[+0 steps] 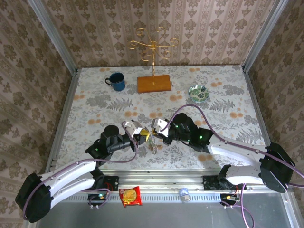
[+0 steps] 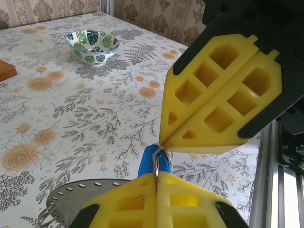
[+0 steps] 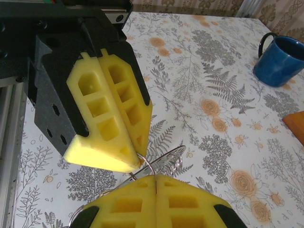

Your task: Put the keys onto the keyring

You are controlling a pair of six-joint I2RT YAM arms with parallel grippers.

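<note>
My left gripper (image 1: 146,137) and right gripper (image 1: 158,132) meet tip to tip above the table's near middle. In the left wrist view the left gripper (image 2: 156,178) is shut on a thin wire loop (image 2: 156,164), and a key with a bright blue head (image 2: 148,164) hangs on that loop. The right gripper (image 2: 164,141) pinches the same loop from the side. The keyring's flat grey plate (image 2: 71,202), with small holes along its edge, hangs at lower left. In the right wrist view the right gripper (image 3: 156,179) is shut on the loop (image 3: 148,166), beside the grey plate (image 3: 164,159) and the left gripper (image 3: 137,161).
A blue mug (image 1: 117,81) stands at the back left and a green patterned bowl (image 1: 198,92) at the back right. Between them is a wooden base (image 1: 154,83) with a gold wire stand. A red snack packet (image 1: 129,196) lies on the front rail.
</note>
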